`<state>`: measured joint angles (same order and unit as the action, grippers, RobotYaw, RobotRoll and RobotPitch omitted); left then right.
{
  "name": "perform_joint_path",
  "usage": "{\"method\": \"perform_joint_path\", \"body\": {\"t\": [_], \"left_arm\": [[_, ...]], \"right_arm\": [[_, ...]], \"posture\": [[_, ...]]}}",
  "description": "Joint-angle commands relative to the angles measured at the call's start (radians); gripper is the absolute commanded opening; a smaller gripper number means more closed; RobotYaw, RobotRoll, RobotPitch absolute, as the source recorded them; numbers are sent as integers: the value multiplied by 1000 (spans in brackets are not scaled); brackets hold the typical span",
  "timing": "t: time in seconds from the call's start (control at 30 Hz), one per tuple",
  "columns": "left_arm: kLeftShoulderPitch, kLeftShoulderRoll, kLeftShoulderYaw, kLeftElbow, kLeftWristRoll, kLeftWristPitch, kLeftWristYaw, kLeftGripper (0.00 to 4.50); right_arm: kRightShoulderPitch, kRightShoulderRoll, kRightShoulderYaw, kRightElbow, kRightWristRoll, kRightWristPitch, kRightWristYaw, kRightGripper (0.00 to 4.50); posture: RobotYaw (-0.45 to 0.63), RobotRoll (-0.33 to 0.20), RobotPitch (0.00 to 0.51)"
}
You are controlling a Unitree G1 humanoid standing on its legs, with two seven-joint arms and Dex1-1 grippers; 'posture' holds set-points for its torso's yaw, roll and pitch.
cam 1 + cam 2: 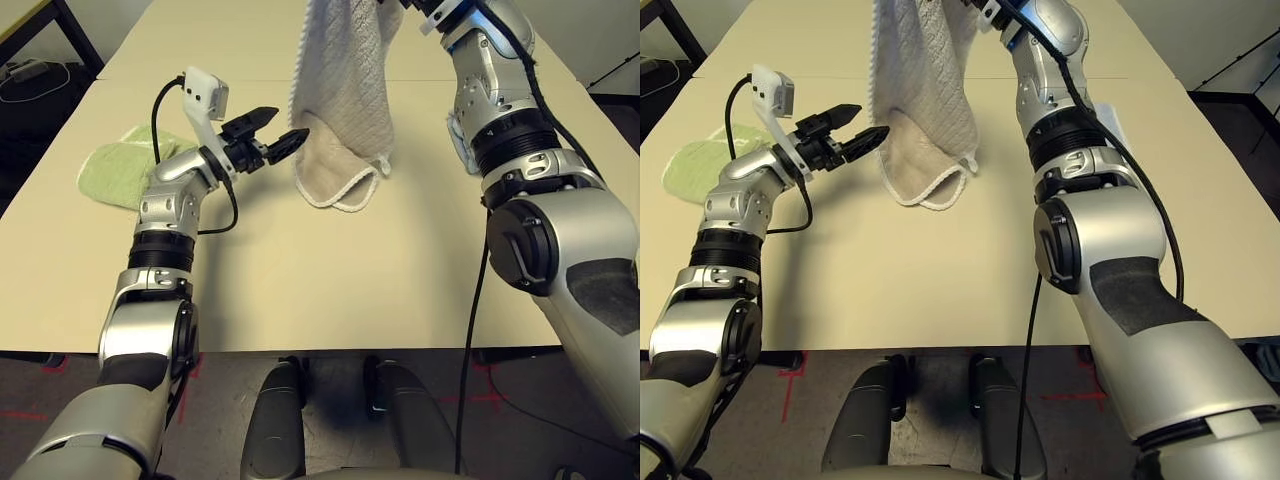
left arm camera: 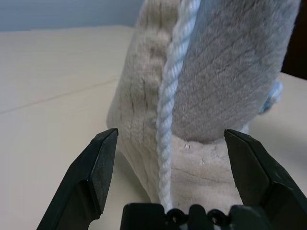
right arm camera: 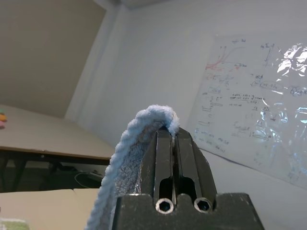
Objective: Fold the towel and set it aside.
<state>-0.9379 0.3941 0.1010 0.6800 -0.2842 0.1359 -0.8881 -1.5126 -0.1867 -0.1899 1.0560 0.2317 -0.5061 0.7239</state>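
The surface (image 1: 330, 290) is a pale beige tabletop with a seam line running across its far half. At its left side lies a light green folded towel (image 1: 118, 172), flat, partly hidden behind the left forearm and well apart from the hanging cloth. A black cable (image 1: 160, 110) loops from the white camera block on the left wrist down along that arm. Beyond the surface's far left corner stand a dark table leg and some equipment on the floor; the right wrist view shows a whiteboard (image 3: 259, 105) with writing on the wall behind and another table at the left. The near edge of the surface runs across in front of the robot, and the stretch between that edge and the hanging cloth is bare; on the right half a light blue-grey cloth lies partly hidden behind the right arm. The towel (image 1: 345, 100), beige terry with white stitched edging, hangs vertically from the right hand (image 3: 172, 136), whose fingers are pressed together and pinch a top edge of the cloth high over the far middle of the surface. Its lower end reaches the surface, where a fold with the white border curls to the right. The left hand (image 1: 272, 133) is spread wide, roughly level, and points right toward the towel's left hanging edge; its far fingertip lies just beside or touching the cloth. In the left wrist view the corded edging (image 2: 168, 124) runs down between the two spread fingers (image 2: 91, 177), which do not grip it.
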Motion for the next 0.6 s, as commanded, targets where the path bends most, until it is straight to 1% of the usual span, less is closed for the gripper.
{"method": "perform_joint_path", "body": {"t": [0.03, 0.17, 0.3, 0.47, 0.6], "left_arm": [[-5, -30, -27, 6, 25, 9, 24, 4500], [0, -40, -50, 18, 58, 6, 48, 4500], [12, -34, -79, 25, 94, 17, 63, 4500], [36, -17, -91, 6, 101, 51, 48, 4500], [50, -2, -88, -31, 85, 100, 28, 4500]], "right_arm": [[-26, -4, -20, -18, 23, 13, -17, 33], [-56, -11, -32, 0, 29, 19, -38, 33], [-91, -25, -46, 26, 28, 16, -64, 33], [-120, -42, -56, 55, 22, 2, -96, 33], [-134, -54, -60, 78, 17, -3, -115, 33]], "posture": [[121, 0, 188], [119, 0, 187], [119, 0, 185], [119, 0, 185], [127, 0, 182]]}}
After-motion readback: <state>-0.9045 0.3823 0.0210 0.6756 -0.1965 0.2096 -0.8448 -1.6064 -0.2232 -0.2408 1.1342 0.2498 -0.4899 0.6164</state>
